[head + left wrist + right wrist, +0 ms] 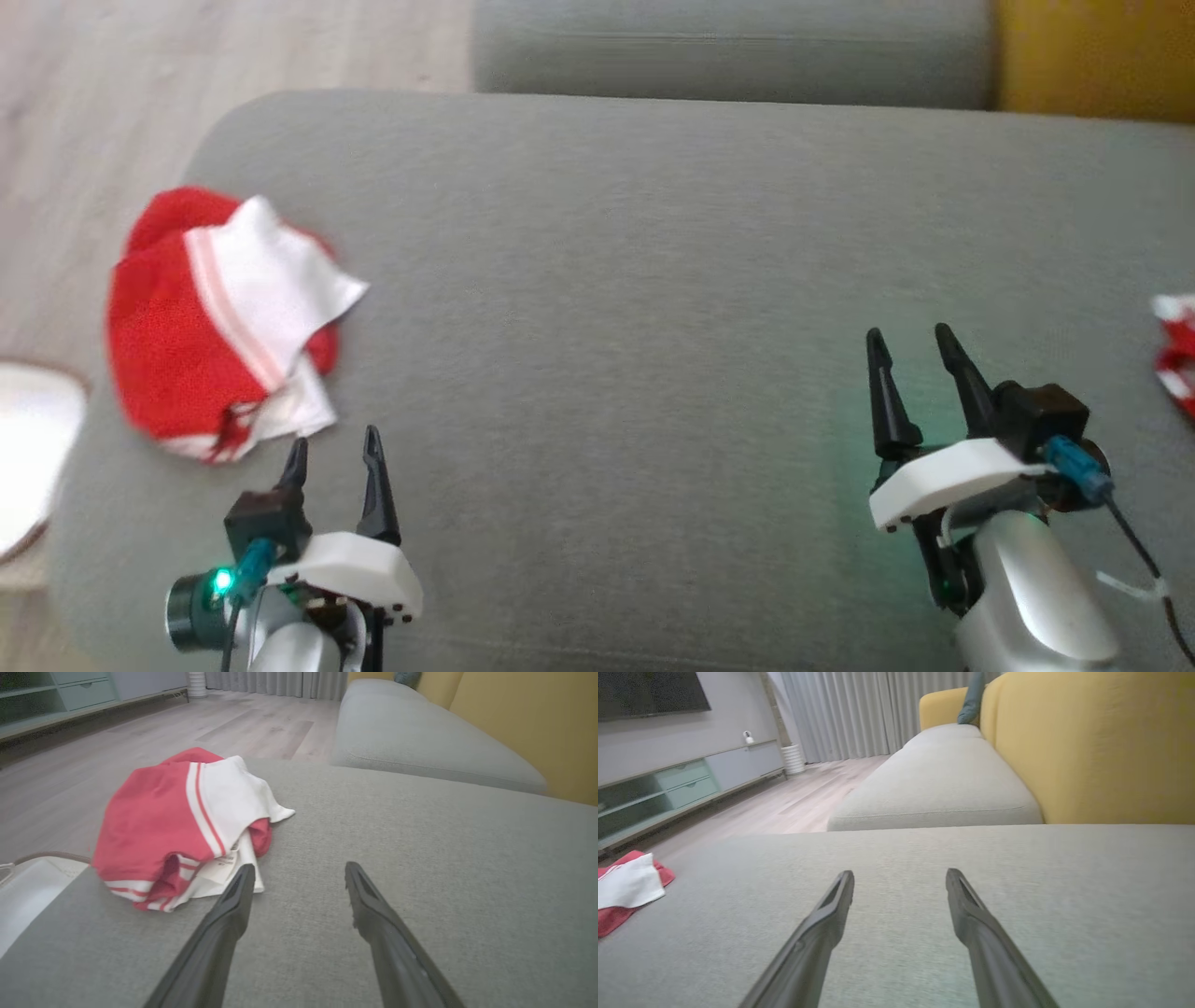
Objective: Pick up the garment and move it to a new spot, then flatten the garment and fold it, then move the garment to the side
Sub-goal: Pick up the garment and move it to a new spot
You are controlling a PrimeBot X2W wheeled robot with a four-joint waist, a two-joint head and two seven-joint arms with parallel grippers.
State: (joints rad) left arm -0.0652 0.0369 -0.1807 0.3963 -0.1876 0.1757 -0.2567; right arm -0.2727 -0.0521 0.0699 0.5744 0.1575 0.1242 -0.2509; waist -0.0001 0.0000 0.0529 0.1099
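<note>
Head view puts the bright red mesh jersey with white striped trim (187,345) at about 9 o'clock. It is bunched in a loose heap on the broad grey fabric cushion (607,308), right at the rounded left edge. Some red cloth seems to overhang toward the pale wooden floor (84,112). Your left gripper (334,439) hovers just beside the heap, which lies at its 11 o'clock; its long dark fingers are spread wide and hold nothing. Your right gripper (908,332) stands well apart at 4 o'clock of the frame, likewise spread wide and empty.

Judging from the crumpled heap, you are at the pick-up step, with nothing flattened or folded yet. The next move calls for swinging the left fingers toward 11 o'clock and down onto the near white hem. The left wrist view shows that hem just past the left fingertip (243,882); whether they touch I cannot tell. Take a thick pinch, since the layers look stacked.

For room, the cushion's middle from 12 to 3 o'clock lies open and suits spreading. Mind the white rounded object (28,448) off the edge at 8 o'clock. Mind also the small red-and-white piece of cloth (1174,355) at the 3 o'clock border.
</note>
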